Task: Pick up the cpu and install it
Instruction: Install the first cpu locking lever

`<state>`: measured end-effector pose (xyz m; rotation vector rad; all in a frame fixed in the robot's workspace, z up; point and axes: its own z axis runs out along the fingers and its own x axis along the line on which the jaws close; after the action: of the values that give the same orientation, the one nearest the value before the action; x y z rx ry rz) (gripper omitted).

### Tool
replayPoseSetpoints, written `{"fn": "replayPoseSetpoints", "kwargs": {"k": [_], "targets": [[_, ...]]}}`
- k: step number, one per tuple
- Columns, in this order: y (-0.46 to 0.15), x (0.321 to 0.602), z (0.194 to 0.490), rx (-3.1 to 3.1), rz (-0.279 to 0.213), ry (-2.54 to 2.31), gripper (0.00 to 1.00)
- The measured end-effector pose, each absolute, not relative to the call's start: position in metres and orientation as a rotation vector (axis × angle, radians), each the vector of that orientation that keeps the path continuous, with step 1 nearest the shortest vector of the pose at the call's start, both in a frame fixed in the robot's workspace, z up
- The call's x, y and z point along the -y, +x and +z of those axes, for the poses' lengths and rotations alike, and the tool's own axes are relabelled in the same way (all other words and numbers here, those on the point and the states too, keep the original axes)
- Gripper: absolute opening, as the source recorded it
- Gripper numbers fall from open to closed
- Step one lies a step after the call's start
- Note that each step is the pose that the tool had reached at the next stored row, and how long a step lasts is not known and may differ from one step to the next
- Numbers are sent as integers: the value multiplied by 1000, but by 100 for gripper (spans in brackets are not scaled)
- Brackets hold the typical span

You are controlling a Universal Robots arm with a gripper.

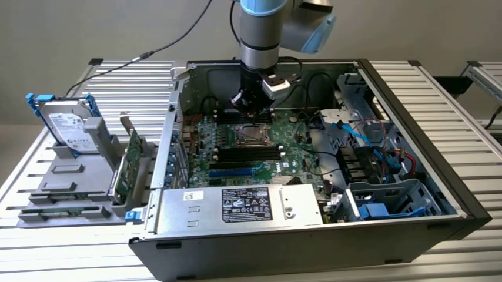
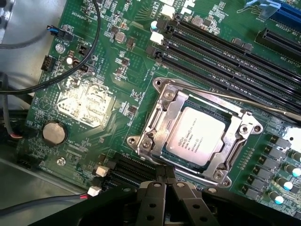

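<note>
An opened computer case [image 1: 235, 258] lies on its side on a slatted bench, its silver power supply [image 1: 243, 205] set against the near wall. Beyond it, near the middle of the green motherboard [image 1: 302, 158], the cpu [image 2: 200, 136] lies flat in its socket. Its dull silver top faces up, and the metal retention frame [image 2: 162, 115] is folded down around its edges. The arm's gripper [image 2: 165, 178] hangs over the socket's far side. Its black fingers [image 2: 151, 202] are pressed together and carry nothing. The tips sit close by the frame's rim, though contact cannot be made out.

A thin latch lever [image 2: 263, 107] crosses one side of the socket, between the chip and the black memory slots [image 2: 225, 52].

With the chip already in its seat, the work in hand looks like securing it rather than carrying it. Doing that well probably means bearing only on the frame or the lever, never off-centre on the chip's lid. Pressure should be straight and light, so the part does not tilt on the contacts beneath. The closed tips should also keep clear of the small capacitors [image 2: 282, 181] beside the socket and the black cable [image 2: 91, 52] looping over the board's right side.
</note>
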<state>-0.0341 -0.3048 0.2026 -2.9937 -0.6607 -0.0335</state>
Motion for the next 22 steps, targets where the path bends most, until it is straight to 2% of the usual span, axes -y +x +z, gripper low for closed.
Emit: {"fn": "replayPoseSetpoints", "kwargs": {"k": [13,22], "targets": [[-33,306,202,660,-28,-2981,11],[-32,307,202,657,2,-2965,11]]}}
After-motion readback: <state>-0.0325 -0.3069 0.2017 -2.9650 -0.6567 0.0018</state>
